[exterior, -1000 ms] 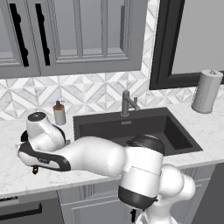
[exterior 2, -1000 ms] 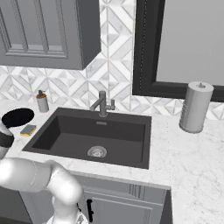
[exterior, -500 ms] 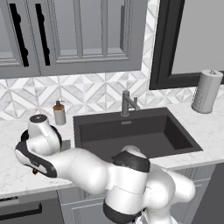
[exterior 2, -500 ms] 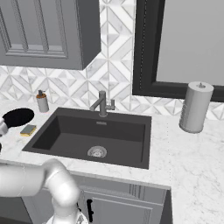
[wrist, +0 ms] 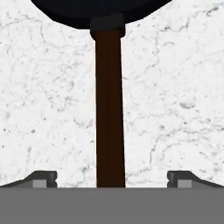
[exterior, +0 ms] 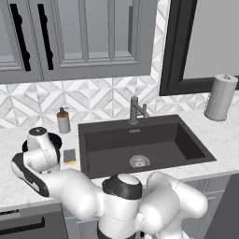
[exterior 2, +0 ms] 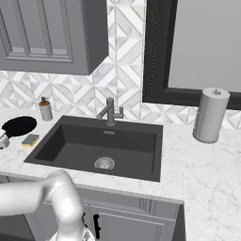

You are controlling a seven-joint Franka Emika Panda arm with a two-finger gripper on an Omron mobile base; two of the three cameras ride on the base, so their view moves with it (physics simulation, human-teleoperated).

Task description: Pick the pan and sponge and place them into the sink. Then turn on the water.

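Fingers point(wrist: 43, 178) of the gripper point(wrist: 111, 178) stand wide apart at the bottom of the hand view, grasping nothing, with the pan point(wrist: 109, 109) handle running up the middle between them. At the right base view's left edge the pan sits on the counter point(exterior 2: 207, 164), the sponge point(exterior 2: 30, 140) just beside it, left of the sink point(exterior 2: 70, 141).

Black pan point(wrist: 98, 8) showing a dark brown handle point(wrist: 109, 109), lying on white marble counter point(wrist: 175, 87) with grey veining. Yellow sponge point(exterior 2: 30, 140) sitting beside the charcoal sink point(exterior 2: 101, 146); grey-and-white diamond backsplash point(exterior 2: 127, 70) running behind.
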